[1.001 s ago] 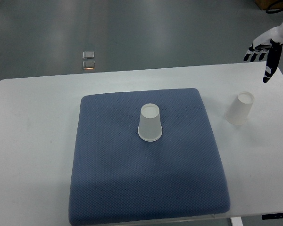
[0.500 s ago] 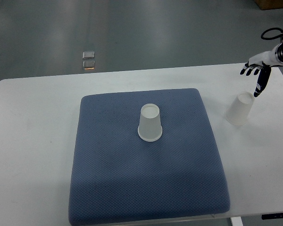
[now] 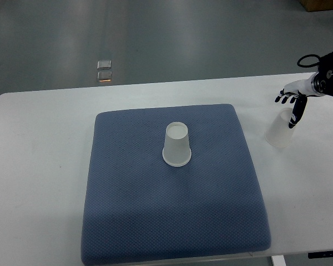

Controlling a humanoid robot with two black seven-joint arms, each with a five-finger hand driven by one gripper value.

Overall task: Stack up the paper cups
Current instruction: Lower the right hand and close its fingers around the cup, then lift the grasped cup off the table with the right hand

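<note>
One white paper cup (image 3: 176,144) stands upside down in the middle of the blue mat (image 3: 172,210). A second white paper cup (image 3: 278,131) stands upside down on the white table, right of the mat. My right hand (image 3: 291,105) comes in from the right edge and hovers over the top of that second cup. Its fingers are spread and hold nothing. The thumb points down at the cup's top. The left arm is out of view.
The white table (image 3: 39,166) carries the mat at its centre. Its far edge runs just behind the mat and its right edge lies close to the second cup. Two small square plates (image 3: 104,70) lie on the grey floor beyond the table.
My right hand has come down and to the left, from above the table's far right corner to just over the second cup. Both cups have stayed in place.
</note>
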